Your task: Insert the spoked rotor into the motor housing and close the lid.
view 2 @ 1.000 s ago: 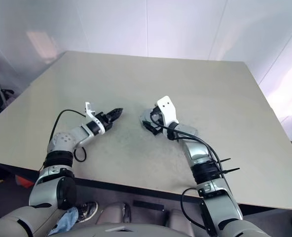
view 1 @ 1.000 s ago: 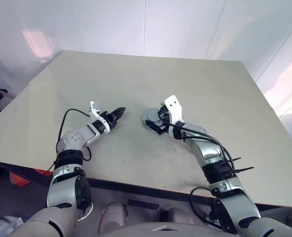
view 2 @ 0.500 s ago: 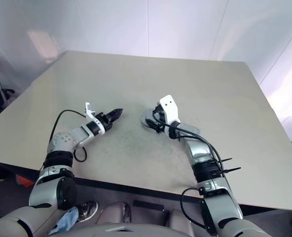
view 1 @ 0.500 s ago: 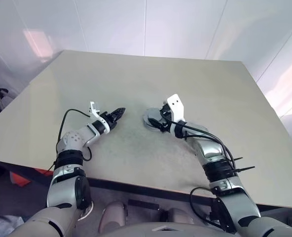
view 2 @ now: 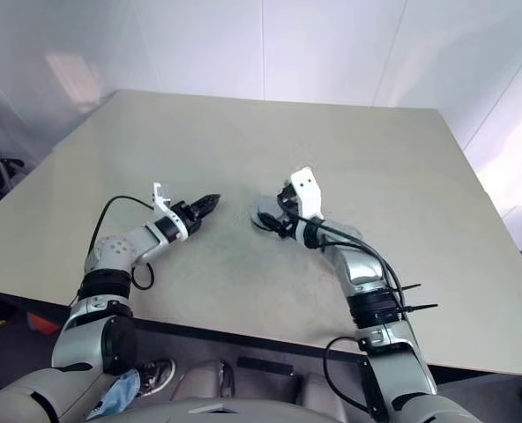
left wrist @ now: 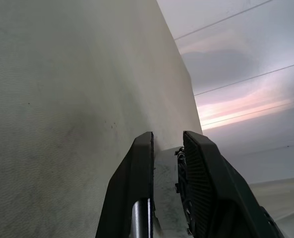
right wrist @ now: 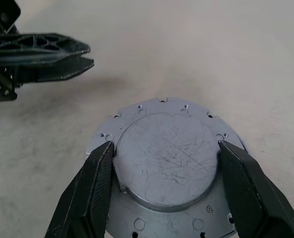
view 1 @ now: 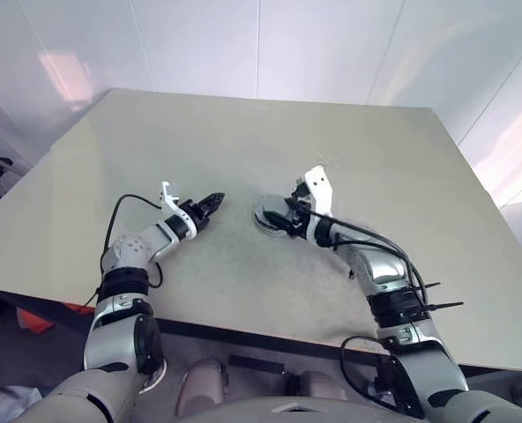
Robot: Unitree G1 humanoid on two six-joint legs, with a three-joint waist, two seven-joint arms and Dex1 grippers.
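The lid [right wrist: 167,153], a light-grey scratched disc with a raised round centre and a flange of small holes, lies flat on the table near the middle [view 1: 266,211]. My right gripper [right wrist: 166,145] straddles it, one finger pressed against each side of the raised centre, so it is shut on the lid. My left gripper [view 1: 217,199] hovers a short way to the lid's left, pointing at it, slightly open and empty; it is also in the right wrist view [right wrist: 85,57]. The spoked rotor and the motor housing are hidden or out of view.
The beige table [view 1: 349,141] stretches bare behind and to both sides of the grippers. Its front edge [view 1: 243,328] runs close below my arms. White wall panels stand behind the far edge.
My right gripper's fingers have closed in from wide open onto the lid's raised centre, and the wrist has tipped slightly. The left arm and the lid have stayed put.
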